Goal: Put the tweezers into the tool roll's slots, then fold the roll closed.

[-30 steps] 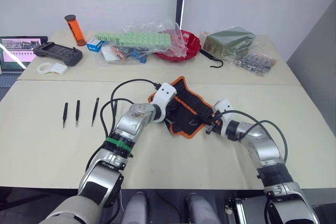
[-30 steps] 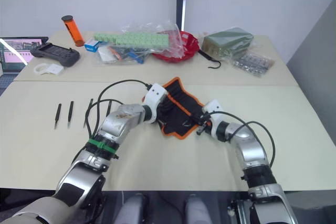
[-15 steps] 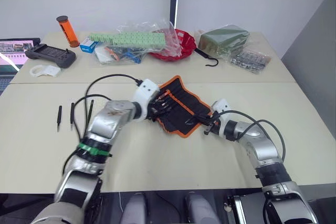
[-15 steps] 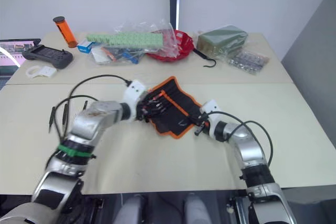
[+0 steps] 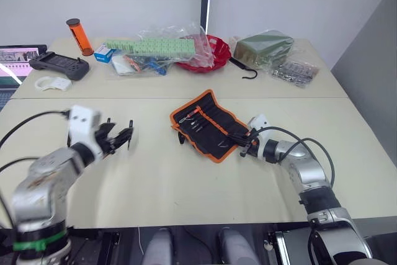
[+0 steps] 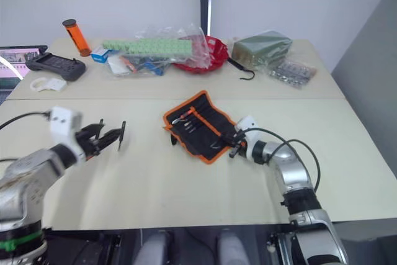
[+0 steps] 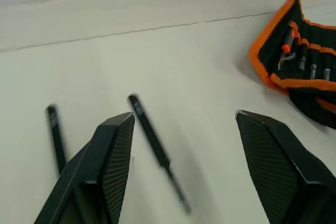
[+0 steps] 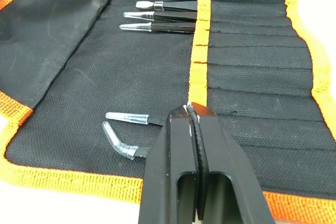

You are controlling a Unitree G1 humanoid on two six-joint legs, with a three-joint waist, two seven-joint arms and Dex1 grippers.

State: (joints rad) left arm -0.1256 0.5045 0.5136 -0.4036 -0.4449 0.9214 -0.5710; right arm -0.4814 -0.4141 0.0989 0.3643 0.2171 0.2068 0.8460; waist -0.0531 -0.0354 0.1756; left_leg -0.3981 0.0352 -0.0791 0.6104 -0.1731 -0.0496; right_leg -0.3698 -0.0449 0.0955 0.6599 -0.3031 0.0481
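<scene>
A pale tabletop (image 5: 186, 184) against a white wall, its far edge crowded with clutter. The tool roll (image 5: 208, 125) lies unfolded at centre, orange binding outward, with several capped tools already seated in its slots (image 8: 247, 61): five near one end and two near the other, the slots between unfilled. The right gripper (image 8: 195, 124), fingers pressed shut, rests on the roll's near right edge, apparently pinching its orange centre strip, though whether fabric lies between the fingers cannot be made out. The left gripper (image 7: 184, 129), fingers spread apart and holding nothing, hovers at the left over loose tweezers (image 7: 155, 148) on the bare table; two are visible beneath it, well apart from the roll. Judged from this, the task is partly done: the loose tweezers remain to be picked up and slotted, and the roll remains to be folded. Along the far edge stand an orange cylinder (image 5: 77, 32), a black handheld controller (image 5: 56, 65), plastic bags of green parts (image 5: 155, 48), a red bowl (image 5: 217, 51), an olive-green bag (image 5: 267, 46) and a black hook (image 5: 245, 71). None obstructs the path between tweezers and roll.
</scene>
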